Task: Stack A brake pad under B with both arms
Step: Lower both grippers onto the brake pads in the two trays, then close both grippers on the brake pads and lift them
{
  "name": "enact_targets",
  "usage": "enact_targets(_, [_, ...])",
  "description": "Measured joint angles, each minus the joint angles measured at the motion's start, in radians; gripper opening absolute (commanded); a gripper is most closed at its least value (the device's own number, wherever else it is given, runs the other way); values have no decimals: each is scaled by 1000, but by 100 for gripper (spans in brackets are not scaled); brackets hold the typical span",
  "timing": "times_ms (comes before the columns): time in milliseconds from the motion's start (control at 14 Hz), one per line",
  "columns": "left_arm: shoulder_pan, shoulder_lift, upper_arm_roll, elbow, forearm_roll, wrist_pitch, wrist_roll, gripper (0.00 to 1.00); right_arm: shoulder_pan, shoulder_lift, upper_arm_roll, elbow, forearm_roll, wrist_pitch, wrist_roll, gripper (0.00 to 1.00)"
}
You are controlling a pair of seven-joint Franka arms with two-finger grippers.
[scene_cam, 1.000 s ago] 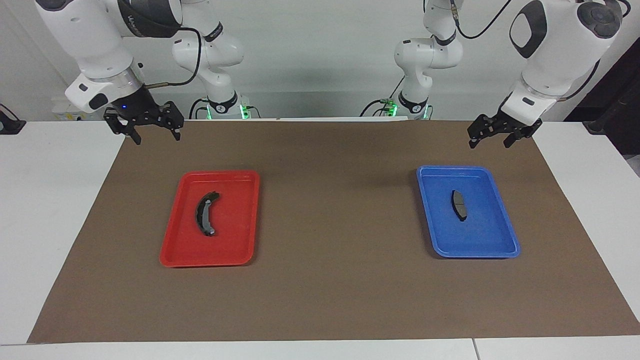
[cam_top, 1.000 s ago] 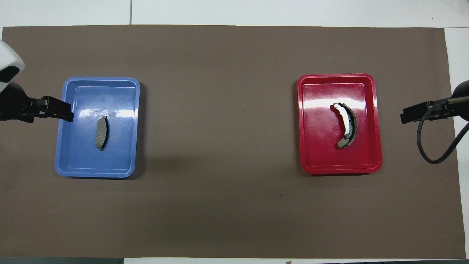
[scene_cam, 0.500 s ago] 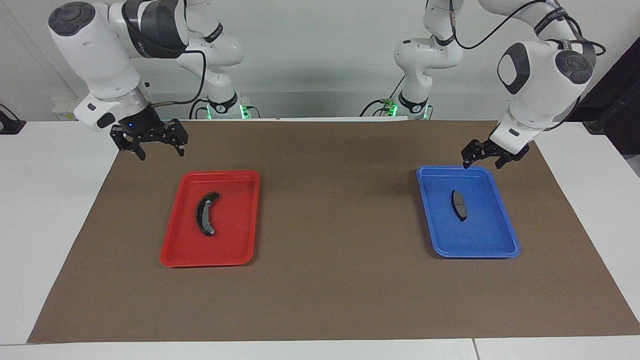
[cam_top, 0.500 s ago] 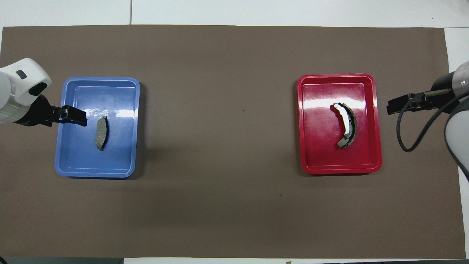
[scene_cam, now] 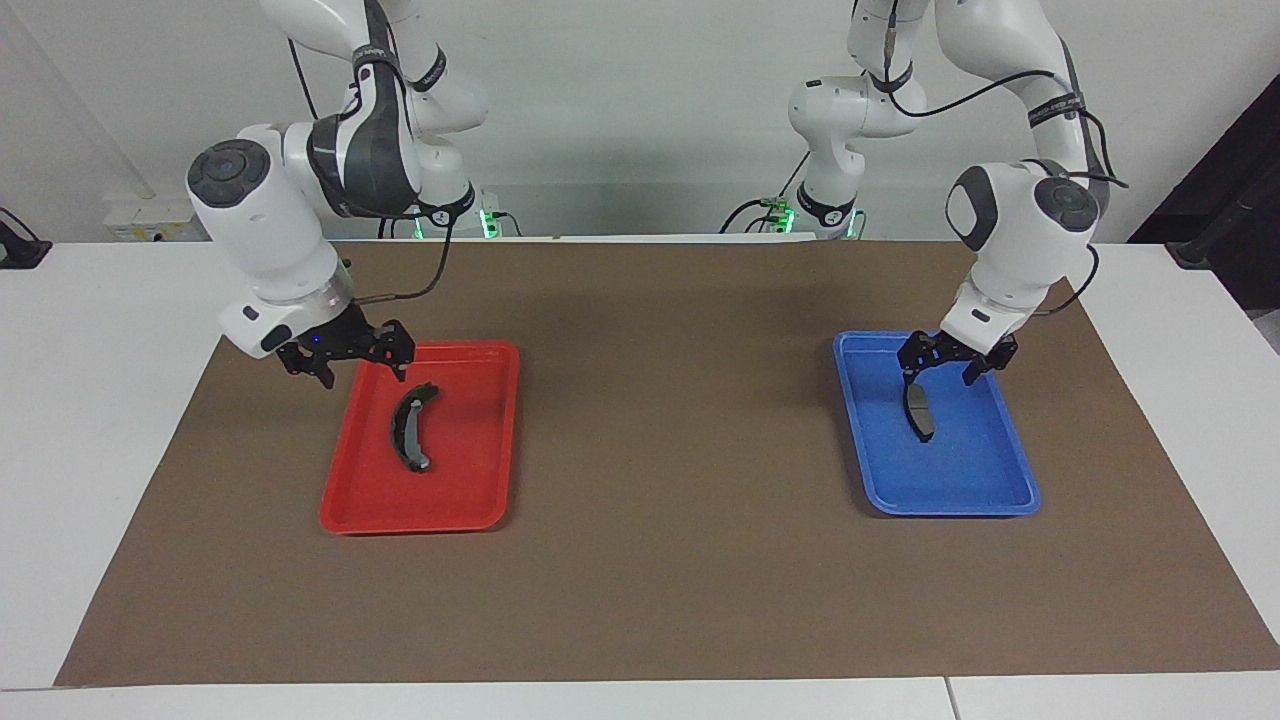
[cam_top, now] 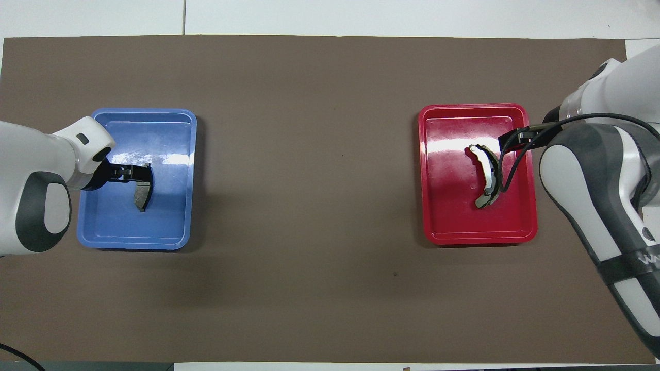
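Observation:
The short, nearly straight A brake pad (scene_cam: 918, 412) lies in the blue tray (scene_cam: 950, 508) toward the left arm's end; it also shows in the overhead view (cam_top: 140, 197). My left gripper (scene_cam: 938, 378) is open, well above the pad's end farther from the robots, apart from it; in the overhead view the left gripper (cam_top: 143, 173) covers that end. The long crescent pad B (scene_cam: 409, 430) lies in the red tray (scene_cam: 420, 522). My right gripper (scene_cam: 362, 377) is open high over the tray's half farther from the robots, beside B's end. In the overhead view the right gripper (cam_top: 509, 140) is beside B (cam_top: 488, 178).
Both trays rest on a brown mat (scene_cam: 660, 560) that covers most of the white table. The blue tray (cam_top: 136, 245) and the red tray (cam_top: 479, 239) stand apart, with bare mat (cam_top: 309, 180) between them.
Both arms have come down and a little inward. The left gripper now hangs over the short pad, the right gripper over the red tray. The pads have not moved.

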Motion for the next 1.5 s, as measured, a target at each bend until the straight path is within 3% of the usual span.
enact_targets(357, [0,43,23,-110,0,198,45,100,-5,22,1,-119,24,161,0,93])
enact_targets(786, [-1,101,21,-116,0,240,46,98,-3,124,2,-176,24,277,-8,83])
enact_targets(929, [-2,108,20,-116,0,241,46,78,-2,145,3,-176,24,283,-9,79])
enact_targets(1143, [-5,104,16,-113,0,241,46,29,1,152,3,-176,24,283,-11,76])
enact_targets(1286, [-5,99,19,-112,1,238,46,3,1,155,2,-176,24,283,-20,74])
enact_targets(1500, [-5,90,20,-112,1,230,47,1,-1,158,0,-182,24,283,-33,72])
